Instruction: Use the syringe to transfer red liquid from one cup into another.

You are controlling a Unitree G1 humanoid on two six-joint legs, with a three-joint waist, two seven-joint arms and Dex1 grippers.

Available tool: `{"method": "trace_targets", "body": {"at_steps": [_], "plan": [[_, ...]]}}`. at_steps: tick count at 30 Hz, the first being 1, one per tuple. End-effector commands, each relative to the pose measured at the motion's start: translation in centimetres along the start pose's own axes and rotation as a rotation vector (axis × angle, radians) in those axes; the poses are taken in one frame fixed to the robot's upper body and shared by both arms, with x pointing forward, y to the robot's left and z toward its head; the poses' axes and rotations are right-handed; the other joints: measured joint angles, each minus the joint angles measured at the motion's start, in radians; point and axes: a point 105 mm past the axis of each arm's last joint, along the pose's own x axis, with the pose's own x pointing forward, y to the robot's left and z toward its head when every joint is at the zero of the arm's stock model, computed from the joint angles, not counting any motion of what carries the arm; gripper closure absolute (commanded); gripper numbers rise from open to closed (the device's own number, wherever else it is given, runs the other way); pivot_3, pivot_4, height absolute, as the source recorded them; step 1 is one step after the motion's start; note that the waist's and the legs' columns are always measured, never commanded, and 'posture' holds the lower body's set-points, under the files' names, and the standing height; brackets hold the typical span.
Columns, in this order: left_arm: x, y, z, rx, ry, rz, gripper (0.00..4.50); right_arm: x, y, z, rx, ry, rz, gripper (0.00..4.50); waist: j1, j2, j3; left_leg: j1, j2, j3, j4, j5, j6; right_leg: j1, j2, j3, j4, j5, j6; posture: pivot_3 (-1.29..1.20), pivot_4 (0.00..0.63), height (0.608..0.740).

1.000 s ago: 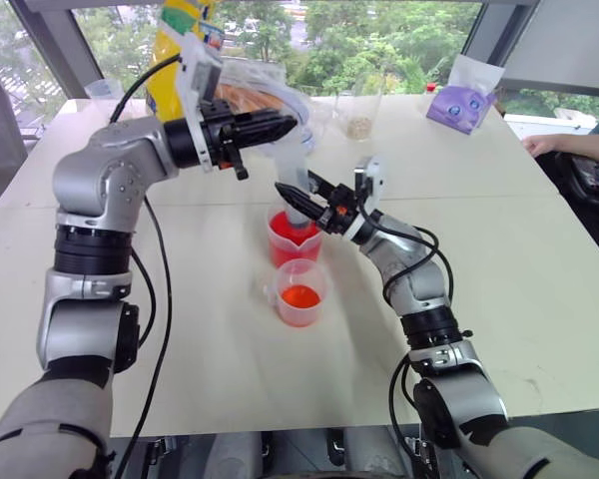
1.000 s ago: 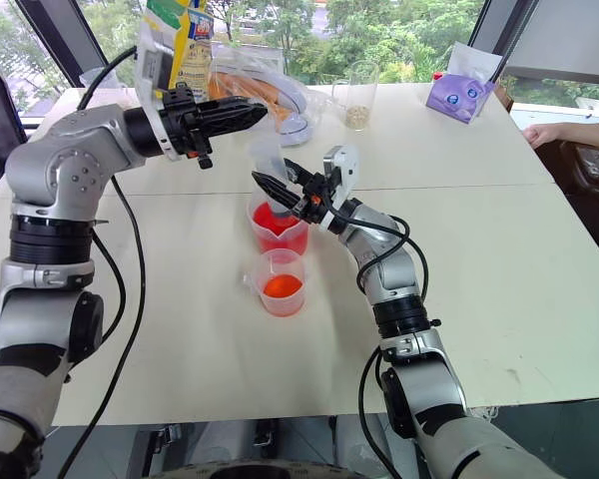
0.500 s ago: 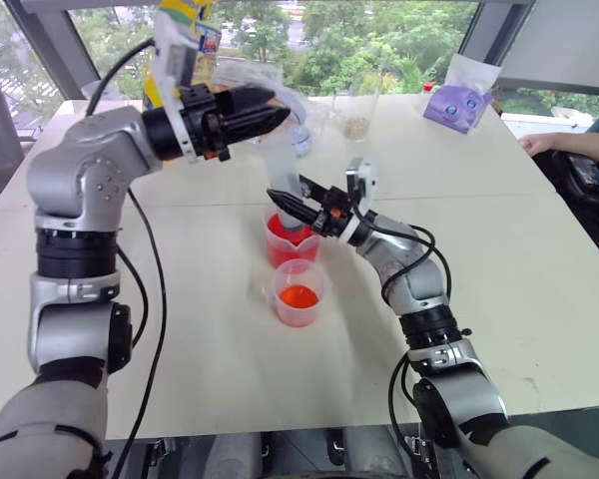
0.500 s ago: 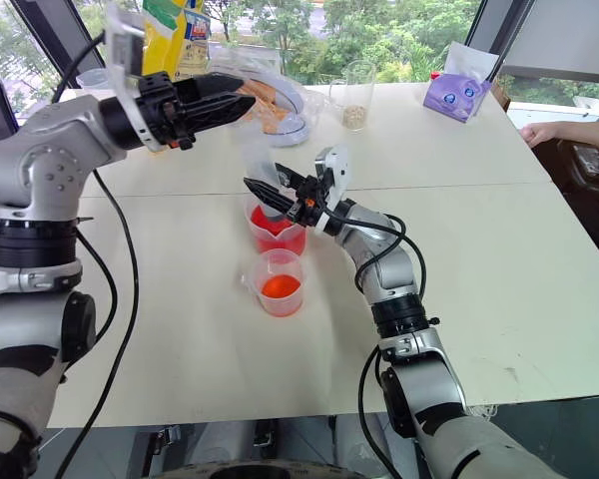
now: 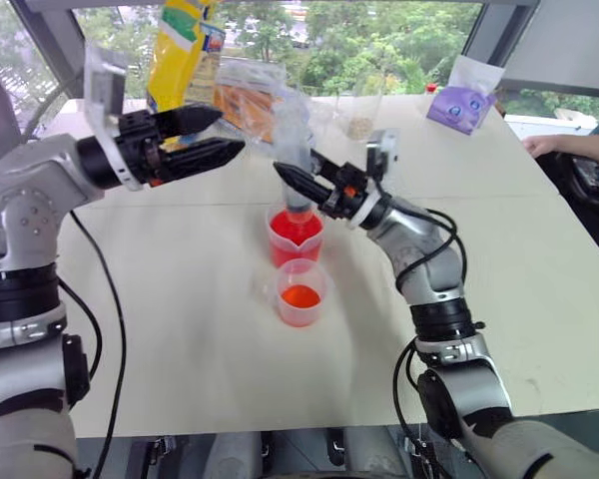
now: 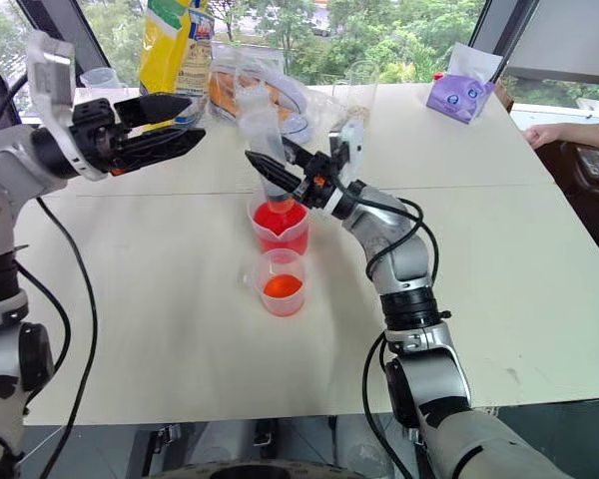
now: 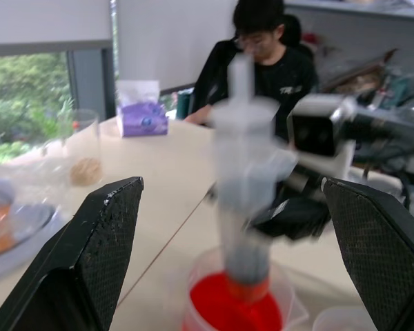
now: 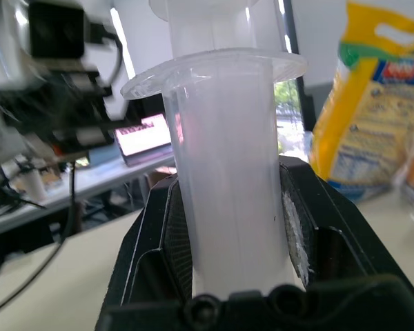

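Observation:
The clear syringe (image 5: 292,150) stands upright, and my right gripper (image 5: 290,180) is shut on its barrel (image 8: 231,165). Its lower end reaches into the mouth of the taller cup (image 5: 295,244), which holds bright red liquid (image 7: 234,314). In front of that cup, close to it, stands the shorter cup (image 5: 300,296) with orange-red liquid. My left gripper (image 5: 230,132) hangs open to the left of the syringe's top and apart from it, its fingers (image 7: 90,276) spread wide with nothing between them.
A yellow bag (image 5: 180,50), a dish of orange food (image 5: 245,100) and a clear cup with beige grains (image 5: 357,118) stand at the back of the table. A purple tissue pack (image 5: 461,105) sits far right. A person's hand (image 5: 549,145) rests at the right edge.
My left gripper has opened and drawn back to the left, away from the syringe's top. My right gripper has lifted the syringe a little, still over the taller cup.

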Motion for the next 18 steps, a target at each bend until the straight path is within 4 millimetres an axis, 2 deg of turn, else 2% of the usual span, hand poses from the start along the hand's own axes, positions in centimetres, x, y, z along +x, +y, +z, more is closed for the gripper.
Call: {"method": "trace_targets", "body": {"at_steps": [1,4,8,12,18], "plan": [[-0.6,-0.5,1.5,0.031,-0.032,-0.014,0.23,0.1,2.6,4.6,-0.011,-0.103,0.120,3.11,0.000,0.000,0.000,0.000,0.000,0.000,0.000,0.000,0.000,0.000,0.000,0.000,0.000,0.000,0.000,0.00,0.150,0.740],[-0.5,-0.9,1.5,0.026,-0.022,-0.040,0.23,-0.4,4.3,5.6,0.030,-0.099,0.186,3.11,0.000,0.000,0.000,0.000,0.000,0.000,0.000,0.000,0.000,0.000,0.000,0.000,0.000,0.000,0.000,0.00,0.150,0.740],[-0.3,-1.5,1.6,0.024,-0.015,-0.078,0.23,-1.2,5.9,5.2,0.064,-0.054,0.248,3.11,-0.001,0.000,0.000,0.000,0.000,0.000,0.000,0.000,0.000,0.000,0.000,0.000,0.000,0.000,0.000,0.00,0.150,0.740],[0.2,-3.4,2.0,0.002,0.000,-0.192,0.23,-2.5,6.7,2.4,0.110,0.023,0.266,3.11,0.000,0.000,0.000,0.000,0.000,0.000,0.000,0.000,0.000,0.000,0.000,0.000,0.000,0.000,0.000,0.00,0.150,0.740],[0.3,-6.0,3.2,-0.040,-0.020,-0.326,0.23,-3.2,6.7,0.1,0.114,0.068,0.250,3.11,-0.002,0.000,0.000,0.000,0.000,0.000,0.000,0.000,0.000,0.000,0.000,0.000,0.000,0.000,0.000,0.00,0.150,0.740]]}}
